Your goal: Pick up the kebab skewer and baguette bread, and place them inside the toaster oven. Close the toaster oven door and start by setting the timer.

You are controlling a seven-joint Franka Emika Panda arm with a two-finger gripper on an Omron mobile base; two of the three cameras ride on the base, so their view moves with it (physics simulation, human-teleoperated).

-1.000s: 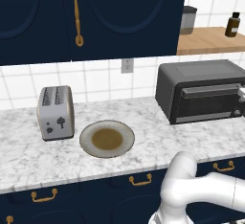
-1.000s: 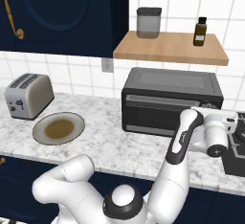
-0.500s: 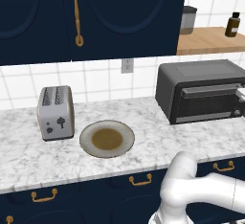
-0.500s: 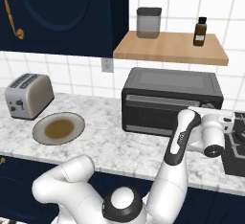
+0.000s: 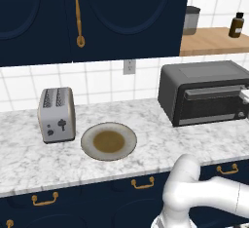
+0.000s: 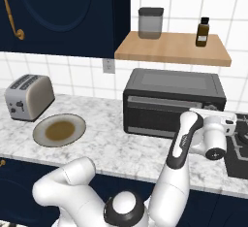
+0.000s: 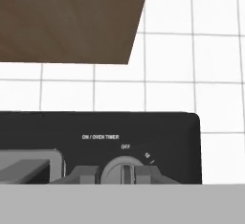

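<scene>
My views are evenly bright and sharp, rendered without glare; only faint soft shade lies beneath the boxy dark-grey toaster oven point(image 5: 204, 95).

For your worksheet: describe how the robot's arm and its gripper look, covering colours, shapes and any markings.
The arm is built of smooth, rounded glossy white segments, with a dark grey joint cap near its base and a dark strip along the forearm. The gripper ends in two small dark grey fingers. No cables or lettering are visible on it.

Dark-grey toaster oven point(image 5: 204, 91); white-grey marbled counter point(image 5: 146, 120); silver toaster point(image 5: 56, 113).
</scene>
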